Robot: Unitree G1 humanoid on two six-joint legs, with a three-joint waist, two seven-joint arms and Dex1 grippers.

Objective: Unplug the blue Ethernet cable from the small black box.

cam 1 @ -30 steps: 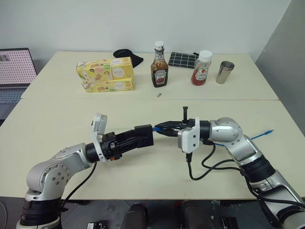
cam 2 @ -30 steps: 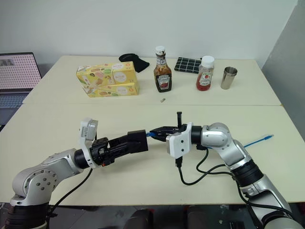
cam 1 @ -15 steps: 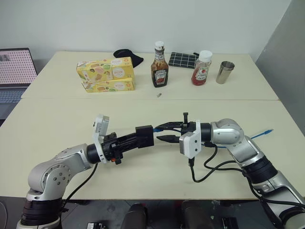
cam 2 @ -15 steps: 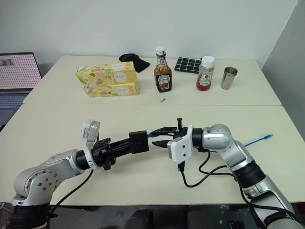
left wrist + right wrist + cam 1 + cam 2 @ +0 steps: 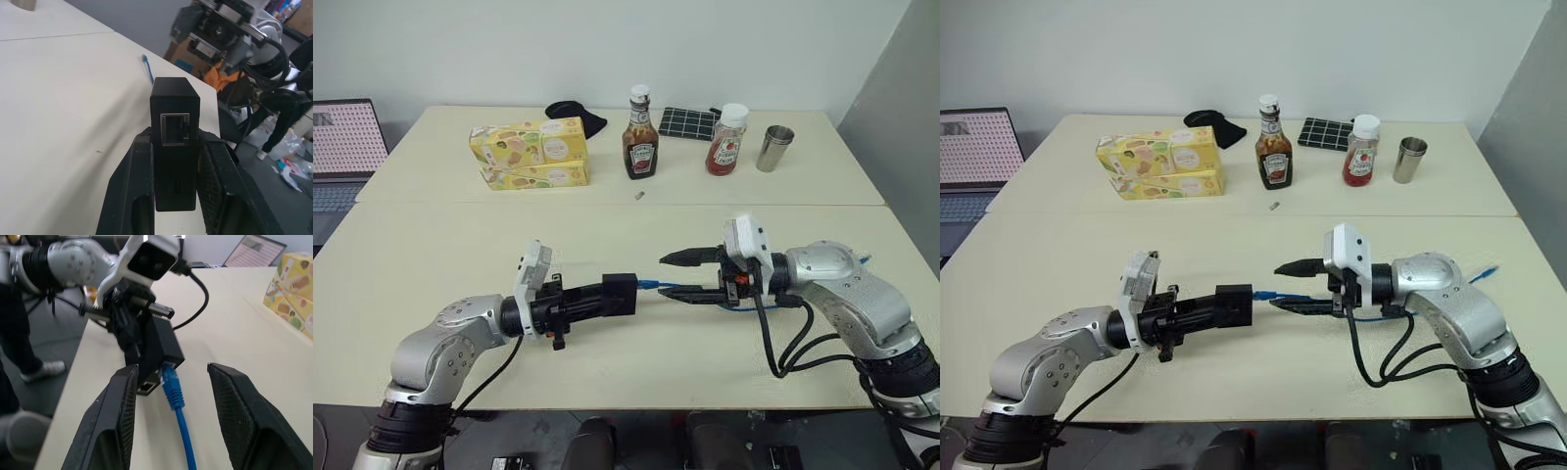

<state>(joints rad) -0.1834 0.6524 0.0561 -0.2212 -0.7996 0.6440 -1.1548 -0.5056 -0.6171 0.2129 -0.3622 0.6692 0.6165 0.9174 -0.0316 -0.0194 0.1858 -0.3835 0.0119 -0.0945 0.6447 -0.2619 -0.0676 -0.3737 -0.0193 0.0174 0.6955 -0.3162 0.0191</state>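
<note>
The left gripper [image 5: 625, 294] is clamped shut on the small black box [image 5: 620, 294], which it holds level above the near table [image 5: 431, 245], pointing toward three o'clock. The left wrist view shows what the head views cannot: one square port [image 5: 175, 129] of the box faces outward and is empty, pinched between the two black fingers [image 5: 128, 191].

The right gripper [image 5: 677, 276] points back toward nine o'clock with its fingers spread well apart and nothing pinched between them. The blue cable [image 5: 658, 287] has its plug end still seated in the box's face. In the right wrist view the plug [image 5: 170, 382] sits between the open fingers, still in its socket in the box [image 5: 161, 350], and the cord runs back toward the camera. The cable's far end [image 5: 1485, 270] shows on the table behind the right arm, at about three o'clock.

At twelve o'clock on the far table stand two yellow cartons [image 5: 530, 152], a brown sauce bottle [image 5: 640, 137], a red sauce bottle [image 5: 727, 142] and a steel cup [image 5: 775, 148].
</note>
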